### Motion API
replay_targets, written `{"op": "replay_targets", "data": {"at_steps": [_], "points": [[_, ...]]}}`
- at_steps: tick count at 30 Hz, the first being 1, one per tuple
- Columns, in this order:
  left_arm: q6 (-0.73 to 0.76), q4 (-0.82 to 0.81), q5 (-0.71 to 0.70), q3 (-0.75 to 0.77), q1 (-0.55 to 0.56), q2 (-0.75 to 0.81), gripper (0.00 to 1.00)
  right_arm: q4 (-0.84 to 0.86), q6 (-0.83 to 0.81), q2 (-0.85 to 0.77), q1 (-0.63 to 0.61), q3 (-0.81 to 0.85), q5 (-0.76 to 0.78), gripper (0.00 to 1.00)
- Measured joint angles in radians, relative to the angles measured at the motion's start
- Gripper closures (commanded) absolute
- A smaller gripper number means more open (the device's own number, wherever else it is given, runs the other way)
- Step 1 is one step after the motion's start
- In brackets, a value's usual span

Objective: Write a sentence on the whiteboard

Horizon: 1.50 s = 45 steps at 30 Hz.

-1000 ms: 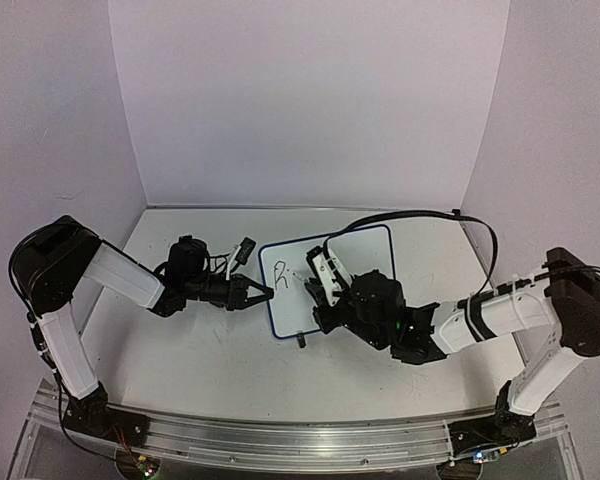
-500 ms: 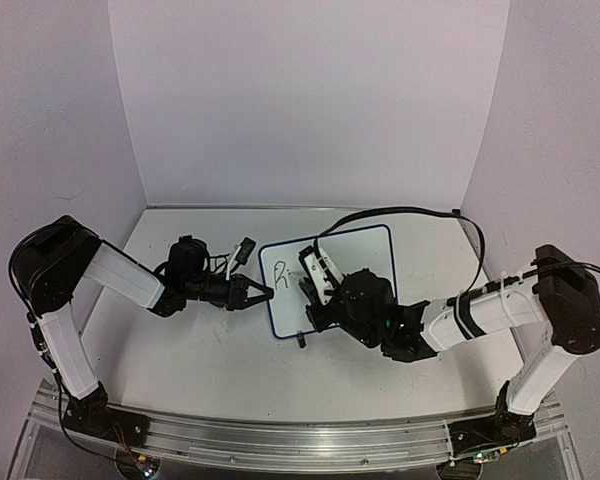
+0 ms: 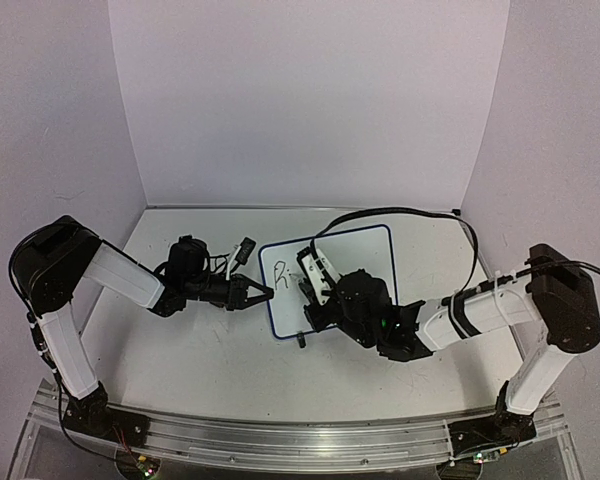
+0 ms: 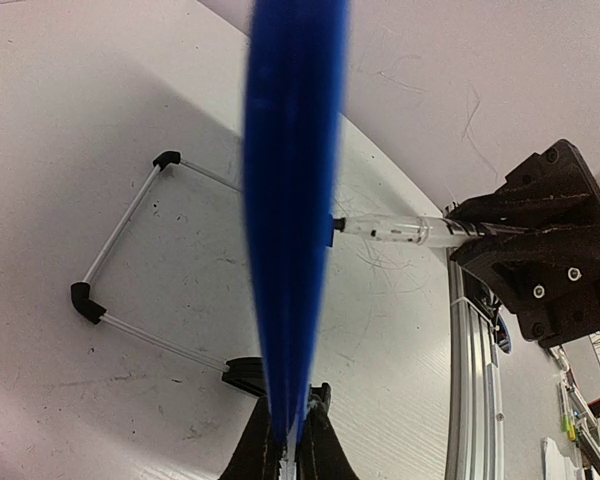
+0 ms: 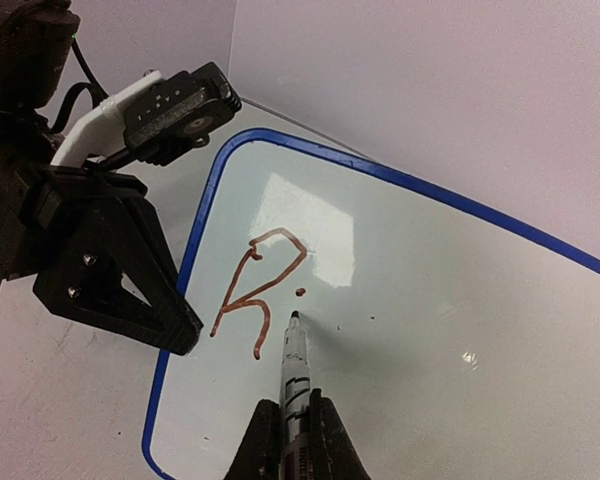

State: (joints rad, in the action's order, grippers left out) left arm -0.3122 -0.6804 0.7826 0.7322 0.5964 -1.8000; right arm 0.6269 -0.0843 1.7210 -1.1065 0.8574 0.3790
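Note:
The whiteboard (image 3: 365, 250) stands tilted on its wire stand (image 4: 120, 262), with a blue rim (image 5: 400, 178). On it are a dark reddish "R" (image 5: 255, 290) and a small dot (image 5: 300, 292) to its right, also seen from above (image 3: 278, 271). My right gripper (image 5: 292, 410) is shut on a marker (image 5: 293, 365). The marker's tip sits just below the dot, at or very near the board. My left gripper (image 4: 295, 455) is shut on the board's left rim (image 4: 290, 200), also seen from above (image 3: 265, 293). The marker (image 4: 400, 230) shows past the rim.
A black clip foot (image 4: 245, 375) sits under the board near my left fingers. A second foot (image 3: 301, 341) shows at the board's near edge. White walls close off the table at the back and sides. The metal base rail (image 4: 470, 380) runs along the near edge.
My right gripper has shifted a little to the left with the marker, closer to the "R". My left gripper and the board have not moved.

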Motion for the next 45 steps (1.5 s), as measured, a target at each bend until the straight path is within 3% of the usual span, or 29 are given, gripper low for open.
{"op": "replay_targets", "data": {"at_steps": [45], "points": [[0.001, 0.001, -0.001, 0.000, 0.000, 0.000, 1.00, -0.069, 0.084, 0.001, -0.018, -0.002, -0.003, 1.00]]}}
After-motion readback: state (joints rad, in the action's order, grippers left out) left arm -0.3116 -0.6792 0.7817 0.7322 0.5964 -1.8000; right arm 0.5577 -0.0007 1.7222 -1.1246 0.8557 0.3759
